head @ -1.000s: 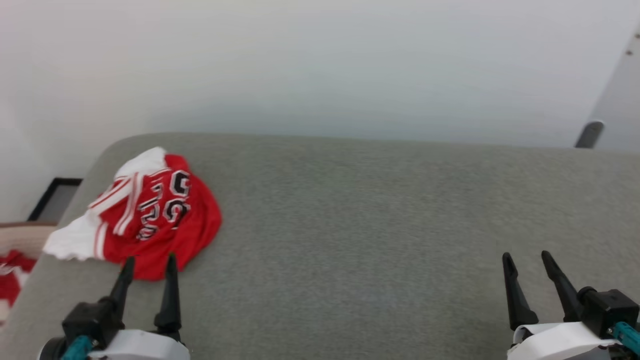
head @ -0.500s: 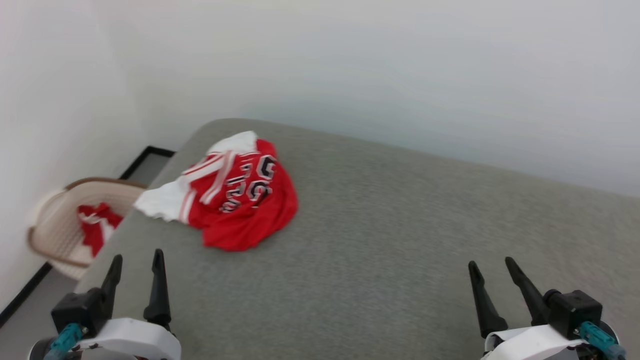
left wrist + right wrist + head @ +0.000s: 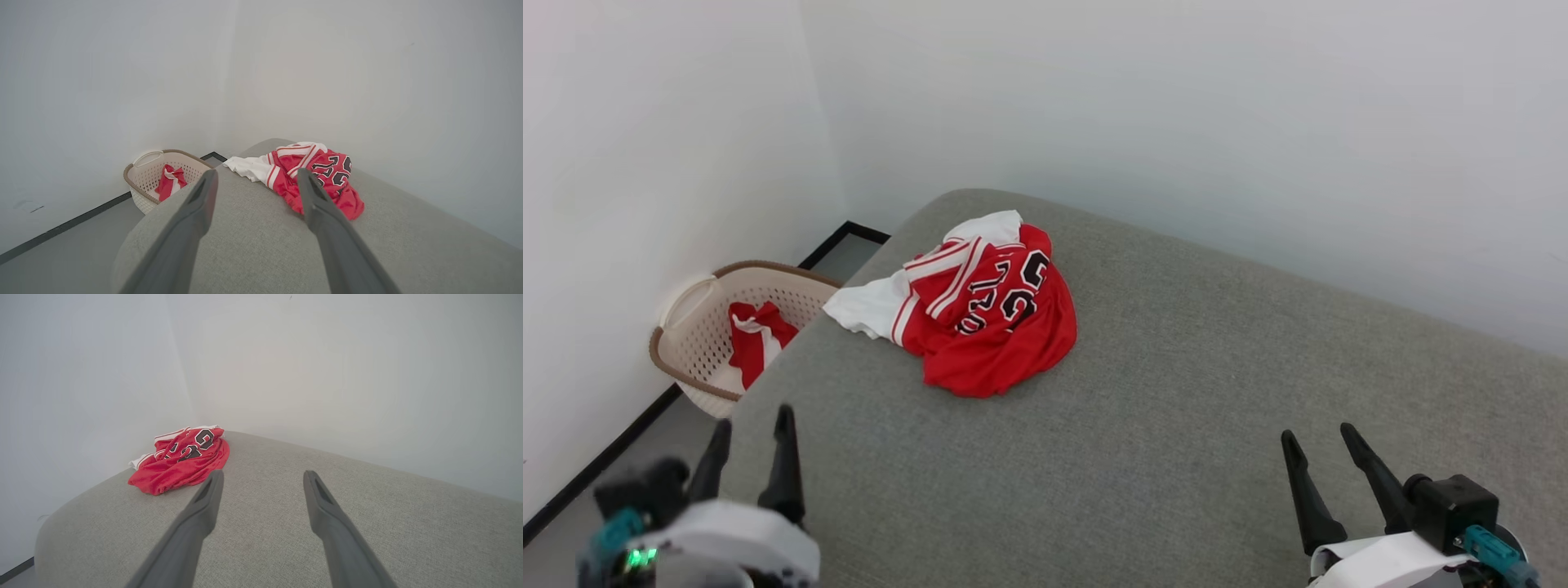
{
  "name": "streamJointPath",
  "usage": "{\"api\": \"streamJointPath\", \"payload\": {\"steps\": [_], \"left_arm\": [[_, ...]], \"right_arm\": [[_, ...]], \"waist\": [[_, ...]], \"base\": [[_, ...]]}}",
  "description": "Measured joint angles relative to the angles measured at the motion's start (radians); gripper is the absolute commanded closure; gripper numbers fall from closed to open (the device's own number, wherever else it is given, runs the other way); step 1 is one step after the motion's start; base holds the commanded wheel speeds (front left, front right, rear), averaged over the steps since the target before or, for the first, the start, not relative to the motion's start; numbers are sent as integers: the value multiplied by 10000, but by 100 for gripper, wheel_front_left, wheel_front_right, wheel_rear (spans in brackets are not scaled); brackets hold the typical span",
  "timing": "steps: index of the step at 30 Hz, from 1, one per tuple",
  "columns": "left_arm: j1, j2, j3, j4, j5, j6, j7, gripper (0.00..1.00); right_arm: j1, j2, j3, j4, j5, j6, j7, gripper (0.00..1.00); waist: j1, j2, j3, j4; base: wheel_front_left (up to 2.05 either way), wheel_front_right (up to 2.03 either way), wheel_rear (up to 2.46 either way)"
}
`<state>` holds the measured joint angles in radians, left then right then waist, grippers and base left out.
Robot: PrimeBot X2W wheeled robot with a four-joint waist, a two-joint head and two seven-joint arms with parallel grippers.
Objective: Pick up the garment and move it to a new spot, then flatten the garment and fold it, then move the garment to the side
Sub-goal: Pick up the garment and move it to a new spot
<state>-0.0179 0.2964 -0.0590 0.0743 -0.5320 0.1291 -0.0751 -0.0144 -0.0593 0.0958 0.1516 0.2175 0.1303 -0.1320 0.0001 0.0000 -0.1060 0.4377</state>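
The garment (image 3: 992, 314), a red jersey with white sleeves, striped trim and black white-outlined lettering, lies crumpled near the far left corner of the grey padded surface (image 3: 1176, 392). It also appears in the left wrist view as the garment (image 3: 322, 175) and in the right wrist view as the garment (image 3: 179, 459). My left gripper (image 3: 753, 423) hangs open at the lower left, well short of the jersey, with nothing between its fingers. My right gripper (image 3: 1316, 436) stands open at the lower right, far from the cloth. Both gripper openings, left gripper (image 3: 255, 175) and right gripper (image 3: 263, 475), are bare.
A beige perforated basket (image 3: 698, 314) sits on the floor by the left wall, holding a smaller red-and-white cloth (image 3: 752, 343); the basket (image 3: 147, 171) also shows beyond the surface's rounded corner. White walls meet behind the surface. The surface's left edge drops to grey floor.
The head camera has swung left, bringing the basket and wall corner into view. The jersey lies as before. Both grippers stay open in about the same poses.
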Motion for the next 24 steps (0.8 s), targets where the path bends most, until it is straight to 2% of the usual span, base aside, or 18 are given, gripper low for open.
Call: {"api": "streamJointPath", "payload": {"steps": [4,13,24], "left_arm": [[-639,119,-50,23,-510,-265,953,0],[-3332,1012,153,347,-1342,-853,2646,0],[-6487,1973,63,2661,-2063,-999,5264,0]], "right_arm": [[4,-142,-69,-180,-58,0,109,0],[-609,-667,-222,-1103,-274,2,552,0],[-1337,-1055,-316,-2136,-334,2,846,0]], "waist": [[0,0,154,-94],[0,1,1183,-644],[0,0,3142,-1686]], "base": [[0,0,0],[0,0,0],[0,0,0]]}}
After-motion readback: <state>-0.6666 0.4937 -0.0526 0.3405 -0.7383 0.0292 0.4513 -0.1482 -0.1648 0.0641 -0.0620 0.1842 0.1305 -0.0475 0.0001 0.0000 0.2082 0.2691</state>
